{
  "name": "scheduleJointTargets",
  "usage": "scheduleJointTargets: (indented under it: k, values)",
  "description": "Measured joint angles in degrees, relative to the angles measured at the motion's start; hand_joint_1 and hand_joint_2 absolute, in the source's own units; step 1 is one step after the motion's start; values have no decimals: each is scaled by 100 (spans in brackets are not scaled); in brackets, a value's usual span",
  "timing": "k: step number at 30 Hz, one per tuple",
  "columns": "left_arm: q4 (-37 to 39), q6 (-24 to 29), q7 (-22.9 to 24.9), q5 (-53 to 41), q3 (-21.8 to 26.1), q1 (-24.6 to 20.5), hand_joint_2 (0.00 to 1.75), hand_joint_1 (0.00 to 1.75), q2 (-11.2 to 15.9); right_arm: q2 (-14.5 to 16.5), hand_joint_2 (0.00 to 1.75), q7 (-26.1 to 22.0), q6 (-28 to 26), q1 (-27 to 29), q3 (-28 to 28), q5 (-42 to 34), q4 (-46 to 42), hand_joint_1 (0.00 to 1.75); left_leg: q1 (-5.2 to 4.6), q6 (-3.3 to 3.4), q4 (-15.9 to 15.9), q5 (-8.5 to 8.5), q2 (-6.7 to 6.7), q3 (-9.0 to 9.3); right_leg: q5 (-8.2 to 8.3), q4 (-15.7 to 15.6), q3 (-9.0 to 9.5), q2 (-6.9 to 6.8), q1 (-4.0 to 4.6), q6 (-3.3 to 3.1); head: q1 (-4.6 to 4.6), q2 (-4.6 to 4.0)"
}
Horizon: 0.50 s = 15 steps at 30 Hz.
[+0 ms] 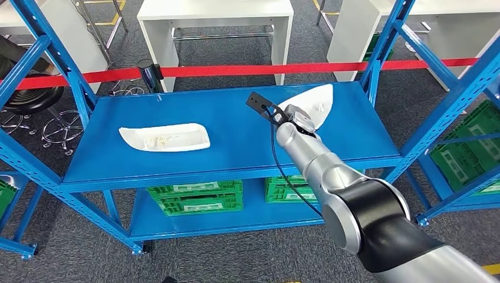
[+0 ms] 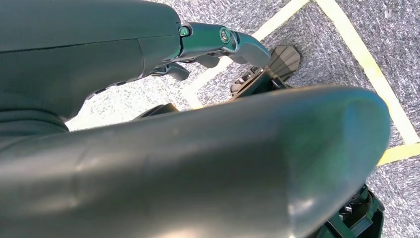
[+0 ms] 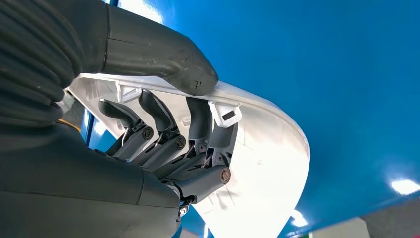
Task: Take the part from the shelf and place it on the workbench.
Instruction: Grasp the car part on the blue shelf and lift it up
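The robot's right arm (image 1: pixel 354 200), silver with a black joint cover, reaches up from the near right corner of the head view toward the far right end of a blue shelf (image 1: pixel 236 147), where the right hand (image 1: pixel 296 119) closes on a white moulded part (image 1: pixel 315 103). Seen from the right wrist, the thick grey thumb (image 3: pixel 158 54) presses along the part's (image 3: pixel 267 163) rim on one side while the darker fingers (image 3: pixel 198 119) curl against its inner face on the other, so the piece is pinched between them; whether the part rests on the blue shelf surface (image 3: pixel 346 74) or hangs just clear of it cannot be told. A second white part (image 1: pixel 165 137), a long shallow tray-like shape, lies flat on the left half of the same shelf level, well apart from the hand. Green crates (image 1: pixel 197 196) sit on the lower shelf beneath. Beyond the shelf a red barrier tape (image 1: pixel 236 70) runs across the grey carpet, with a white table (image 1: pixel 215 23) behind it. The left hand (image 2: pixel 218 42) appears in the left wrist view above grey carpet (image 2: pixel 322 54) marked with yellow lines (image 2: pixel 366 64), its fingers bent inward with nothing visible between them.
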Motion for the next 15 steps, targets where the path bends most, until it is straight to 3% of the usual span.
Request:
scheduleJointTargets:
  k: [11, 15]
  values:
    - [0, 0, -4, -1, 1, -1, 0, 0, -2, 1, 175, 8, -41, -57, 0, 9, 0, 175, 0, 0, -1, 0, -1, 0, -1, 0, 0, -1, 0, -1, 0, 0]
    - [-1, 0, -154, -40, 2, 1, 175, 0, -4, 8, 175, 40, -17, -61, 0, 20, 0, 175, 0, 0, -1, 0, -1, 0, -1, 0, 0, -1, 0, -1, -1, 0]
